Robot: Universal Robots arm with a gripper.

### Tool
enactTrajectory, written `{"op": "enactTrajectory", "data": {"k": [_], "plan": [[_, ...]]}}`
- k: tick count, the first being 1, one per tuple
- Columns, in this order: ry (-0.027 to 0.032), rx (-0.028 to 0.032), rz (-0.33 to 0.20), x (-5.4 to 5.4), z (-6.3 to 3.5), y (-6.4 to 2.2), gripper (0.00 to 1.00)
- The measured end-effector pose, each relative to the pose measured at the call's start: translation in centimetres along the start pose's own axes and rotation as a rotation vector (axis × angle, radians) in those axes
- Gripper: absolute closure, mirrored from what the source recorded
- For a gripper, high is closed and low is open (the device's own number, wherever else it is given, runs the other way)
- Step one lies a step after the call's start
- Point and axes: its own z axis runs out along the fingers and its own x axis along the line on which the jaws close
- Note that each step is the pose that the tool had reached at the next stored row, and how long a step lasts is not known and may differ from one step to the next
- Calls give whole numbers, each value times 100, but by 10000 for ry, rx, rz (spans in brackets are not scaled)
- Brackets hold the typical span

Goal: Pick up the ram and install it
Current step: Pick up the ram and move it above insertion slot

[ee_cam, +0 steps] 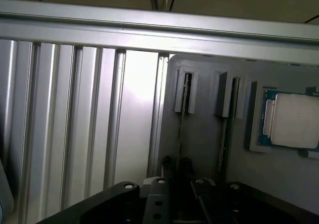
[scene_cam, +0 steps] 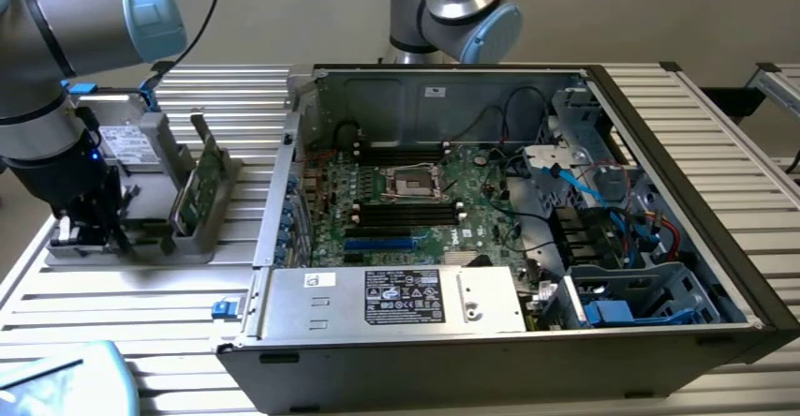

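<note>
Over grey holder [ee_cam: 199,134] | hand [ee_cam: 176,167] seemingly straddles edge-on ram [ee_cam: 180,129] | grip: cannot tell

Tool [scene_cam: 88,236] at grey holder [scene_cam: 206,244], ram [scene_cam: 187,199] standing nearby

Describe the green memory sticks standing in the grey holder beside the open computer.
The ram looks like two long, thin green circuit boards. They stand upright on their long edges, side by side, in slots of a grey holder. The holder rests on the ribbed metal table, to the exterior view's left of the computer case. Grey upright guides steady the boards. The gripper hangs low over one slot, and whether it touches a stick cannot be told.
</note>
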Motion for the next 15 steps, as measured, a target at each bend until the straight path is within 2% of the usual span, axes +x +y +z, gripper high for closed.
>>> {"op": "enactTrajectory", "data": {"k": [1,2,15], "plan": [[0,-1,0,0,0,0,84],[0,-2,1,0,0,0,86],[-2,-11,8,1,1,0,86]]}}
